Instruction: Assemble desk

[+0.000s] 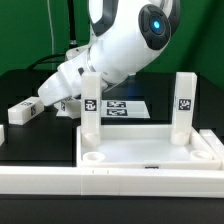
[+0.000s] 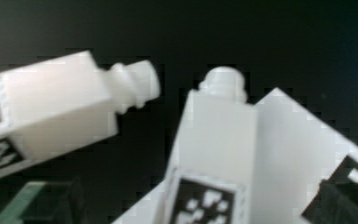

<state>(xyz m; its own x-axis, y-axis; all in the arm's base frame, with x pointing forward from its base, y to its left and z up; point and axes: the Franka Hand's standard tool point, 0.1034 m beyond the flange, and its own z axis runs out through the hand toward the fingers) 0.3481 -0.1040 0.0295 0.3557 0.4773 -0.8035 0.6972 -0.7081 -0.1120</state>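
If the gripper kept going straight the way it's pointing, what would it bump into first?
Most likely a loose desk leg lying on the table. A second leg lies right beside it, so with depth unclear, either could come first for the open gripper.

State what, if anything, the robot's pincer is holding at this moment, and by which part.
Nothing is held. The pincer stands open close to a loose desk leg and a second leg, closed on neither.

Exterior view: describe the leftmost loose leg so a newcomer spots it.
Find the white desk slab. Beyond its end at the exterior view's left, a short white leg rests on the black table. Unlike the slab's two upright legs, it lies flat.
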